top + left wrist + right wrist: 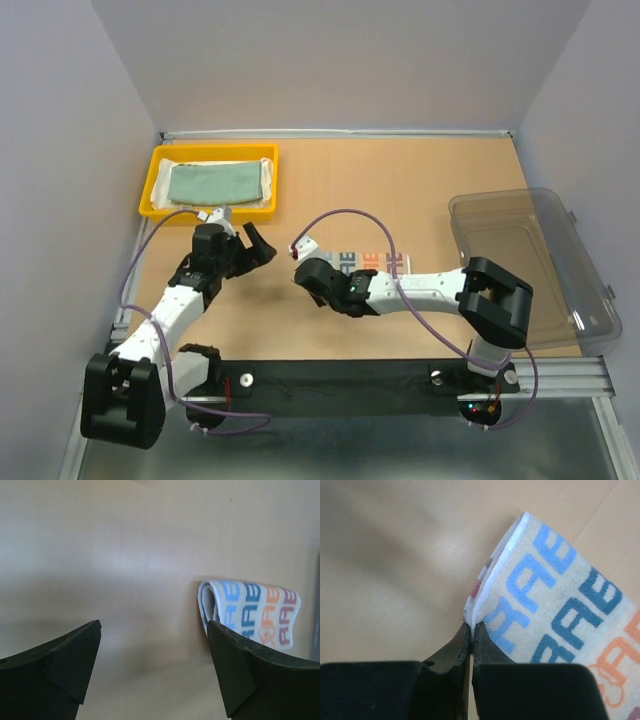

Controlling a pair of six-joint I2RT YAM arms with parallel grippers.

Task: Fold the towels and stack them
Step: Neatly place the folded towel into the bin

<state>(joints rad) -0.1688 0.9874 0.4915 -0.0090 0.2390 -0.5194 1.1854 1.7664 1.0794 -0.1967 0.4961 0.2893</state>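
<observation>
Your right jaws are pinched together on the left end of the printed towel (555, 610), clamping its doubled layers at the edge. The towel lies near the middle of the desk (400, 180), folded over once, partly under your right arm. Your left jaws stand wide apart with nothing in them, hovering over bare desk near that same end. In the far left corner the tray (150, 195) holds a teal towel (215, 182) folded on a white one (270, 197). You look to be at the lift, for either one more fold or the carry to that stack. Next, raise the gripped end gently, hold both layers together, and mind the left arm in your path.
</observation>
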